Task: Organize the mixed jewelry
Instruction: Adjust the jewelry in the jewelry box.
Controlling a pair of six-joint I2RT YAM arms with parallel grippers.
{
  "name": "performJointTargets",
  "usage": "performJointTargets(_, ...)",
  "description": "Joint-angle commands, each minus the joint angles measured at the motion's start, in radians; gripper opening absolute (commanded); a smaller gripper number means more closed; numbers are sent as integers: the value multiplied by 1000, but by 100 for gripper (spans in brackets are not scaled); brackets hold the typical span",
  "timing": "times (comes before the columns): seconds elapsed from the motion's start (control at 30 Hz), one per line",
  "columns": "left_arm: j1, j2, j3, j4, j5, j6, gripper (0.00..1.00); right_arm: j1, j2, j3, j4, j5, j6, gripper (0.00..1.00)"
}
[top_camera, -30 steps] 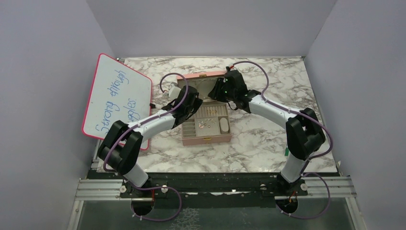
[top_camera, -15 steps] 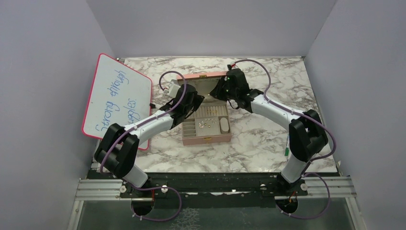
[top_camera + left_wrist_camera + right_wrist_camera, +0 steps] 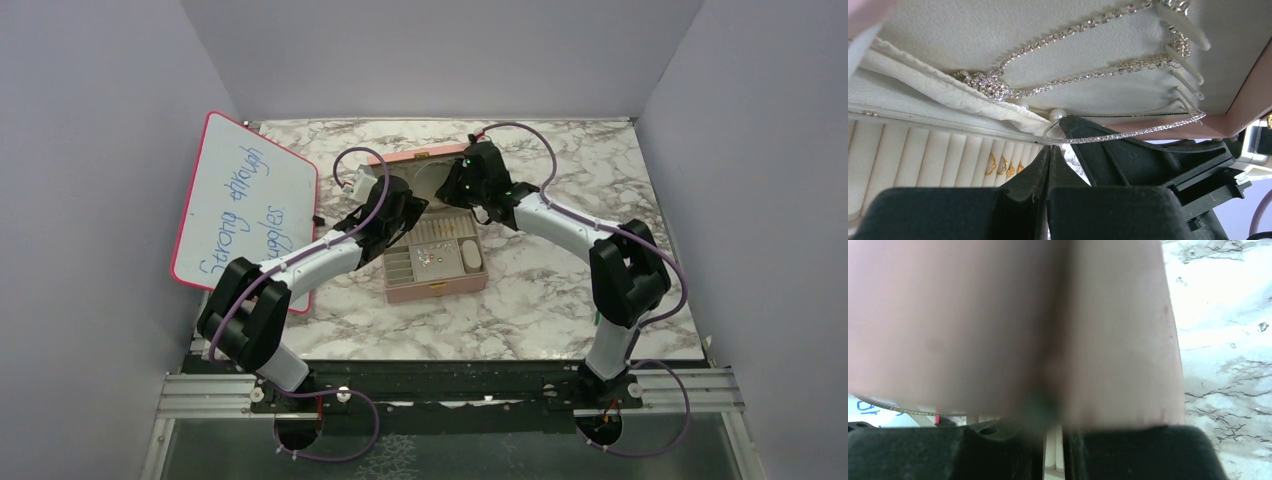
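The pink box (image 3: 437, 288) stands open mid-table, its lid (image 3: 420, 160) upright at the back. Small gold and silver pieces (image 3: 432, 257) lie in its tray. My left gripper (image 3: 405, 208) is shut inside the box, near the lid's left side. In the left wrist view its tips (image 3: 1050, 149) sit just under a thin silver chain (image 3: 1128, 134); I cannot tell whether they pinch it. Gold rings (image 3: 1000, 164) stand in the ring rolls, and a rhinestone necklace (image 3: 1048, 40) hangs in the lid. My right gripper (image 3: 462, 188) is closed in front of the lid's right part; the blurred lid (image 3: 973, 315) hides its fingertips.
A pink-framed whiteboard (image 3: 245, 205) leans against the left wall, close to my left arm. A green-and-white marker pen (image 3: 598, 318) lies by the right arm's base. The marble table (image 3: 560, 300) is walled on three sides.
My right gripper has stayed at the lid and narrowed its jaws. The box has shifted slightly to the right. The left gripper has stayed shut, almost in place.
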Motion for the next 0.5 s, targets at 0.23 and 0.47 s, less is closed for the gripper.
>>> performJointTargets(0.23, 2, -28, -4, 24, 4, 43, 0, -4, 53, 138, -181, 139, 1, 18)
performJointTargets(0.47, 18, -26, 21, 1, -11, 67, 1, -3, 23, 127, -174, 74, -7, 18)
